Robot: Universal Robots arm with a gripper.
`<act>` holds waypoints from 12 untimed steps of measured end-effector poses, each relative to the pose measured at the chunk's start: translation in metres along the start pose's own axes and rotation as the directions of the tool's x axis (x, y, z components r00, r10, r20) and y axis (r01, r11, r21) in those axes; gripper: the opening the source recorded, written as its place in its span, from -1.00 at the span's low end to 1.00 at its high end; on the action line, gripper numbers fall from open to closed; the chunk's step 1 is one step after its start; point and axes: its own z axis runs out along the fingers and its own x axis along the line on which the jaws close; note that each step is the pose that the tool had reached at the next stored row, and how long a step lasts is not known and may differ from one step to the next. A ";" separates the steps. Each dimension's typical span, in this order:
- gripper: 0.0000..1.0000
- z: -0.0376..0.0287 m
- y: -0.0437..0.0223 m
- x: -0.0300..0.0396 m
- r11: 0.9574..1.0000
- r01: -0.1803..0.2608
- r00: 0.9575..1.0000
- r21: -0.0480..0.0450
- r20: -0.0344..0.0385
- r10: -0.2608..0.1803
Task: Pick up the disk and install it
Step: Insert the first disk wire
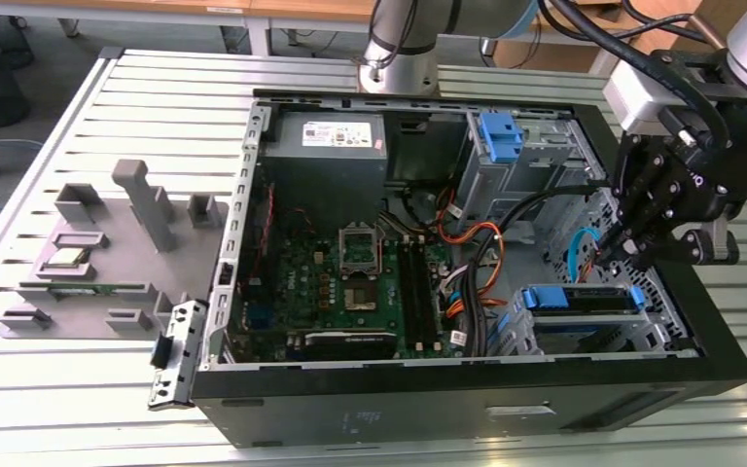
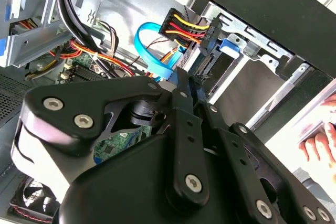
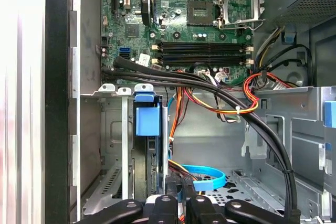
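The disk (image 1: 582, 299) lies in the lower drive bay at the front corner of the open computer case (image 1: 478, 409), with its blue bracket facing up. In the first wrist view the disk (image 3: 148, 171) stands edge-on in its metal cage under the blue bracket tab. My gripper (image 1: 618, 255) hangs just above the disk's rear end, where the cables meet it. Its black fingers (image 2: 185, 85) are pressed together, with nothing visible between them. They point at the black power connector (image 2: 206, 43) with red and yellow wires. In the first wrist view the gripper (image 3: 181, 202) sits over the same cables.
A blue data cable (image 3: 207, 174) loops beside the bay. Thick black cables (image 3: 252, 119) cross the case. An empty blue bracket (image 1: 500, 134) sits in the upper bay beside the grey power supply (image 1: 328, 136). A grey parts fixture (image 1: 101, 253) stands on the exterior view's left. A person's hand (image 2: 320, 142) is outside the case.
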 end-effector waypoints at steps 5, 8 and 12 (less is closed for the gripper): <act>-0.68 0.0000 0.0000 0.0000 1.000 0.000 1.000 0.000 0.000 0.000; -0.68 0.0000 0.0000 0.0000 1.000 0.000 1.000 0.000 0.000 0.000; -0.66 0.0000 0.0000 0.0000 1.000 0.000 1.000 0.000 0.000 0.000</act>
